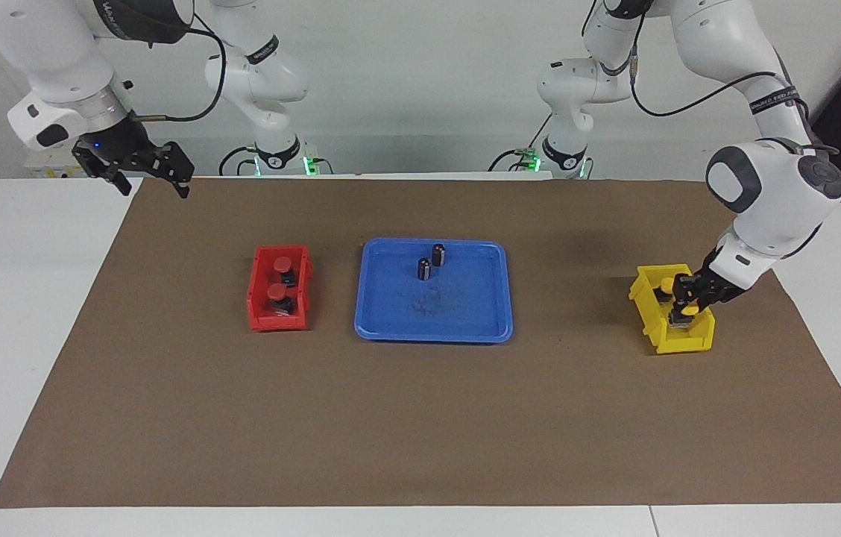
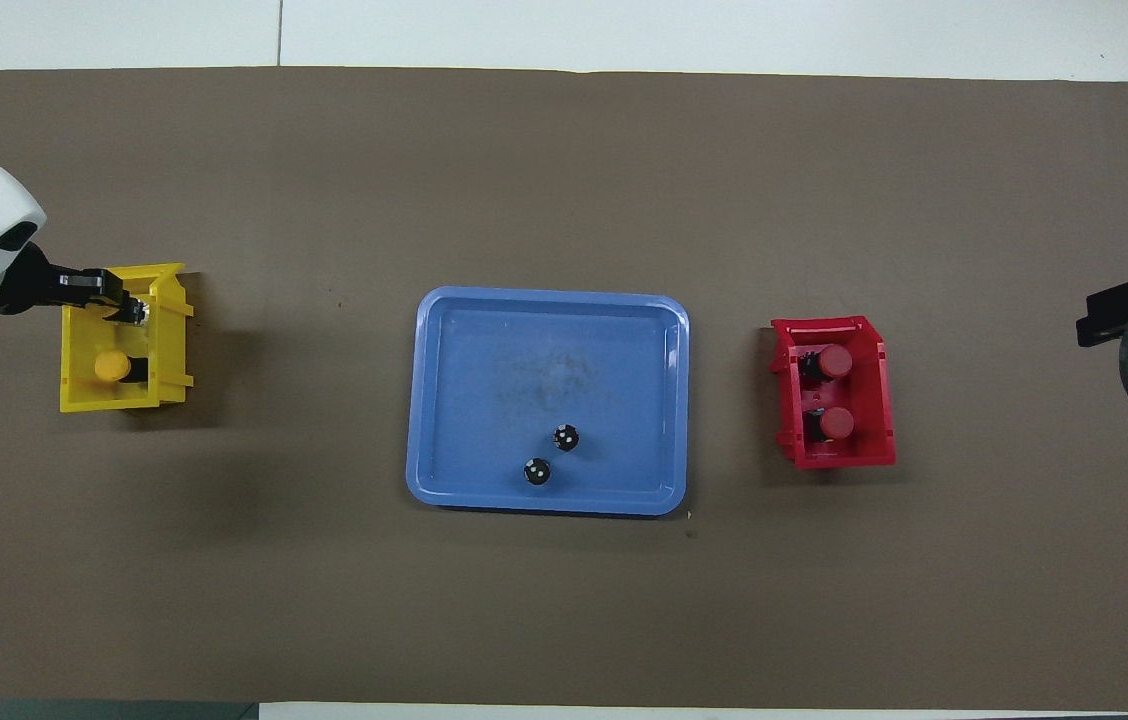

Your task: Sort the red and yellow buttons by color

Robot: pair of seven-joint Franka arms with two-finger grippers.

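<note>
My left gripper point(image 1: 681, 312) point(image 2: 131, 309) hangs low over the yellow bin point(image 1: 685, 341) point(image 2: 114, 400), at the bin's end farther from the robots. It is shut on a yellow button point(image 1: 678, 320), of which mostly the dark base shows. Another yellow button point(image 1: 666, 283) point(image 2: 109, 366) lies in that bin. Two red buttons point(image 1: 282, 264) point(image 1: 276, 290) point(image 2: 834, 360) point(image 2: 836, 423) lie in the red bin point(image 1: 276, 322) point(image 2: 839, 458). At the right arm's end, my right gripper point(image 1: 145, 170) waits open in the air over the mat's edge.
A blue tray point(image 1: 465, 306) point(image 2: 484, 400) sits mid-table between the two bins. It holds two small dark cylinders point(image 1: 424, 268) point(image 1: 438, 254) point(image 2: 565, 437) point(image 2: 536, 471) near its edge closest to the robots. A brown mat point(image 1: 420, 418) covers the table.
</note>
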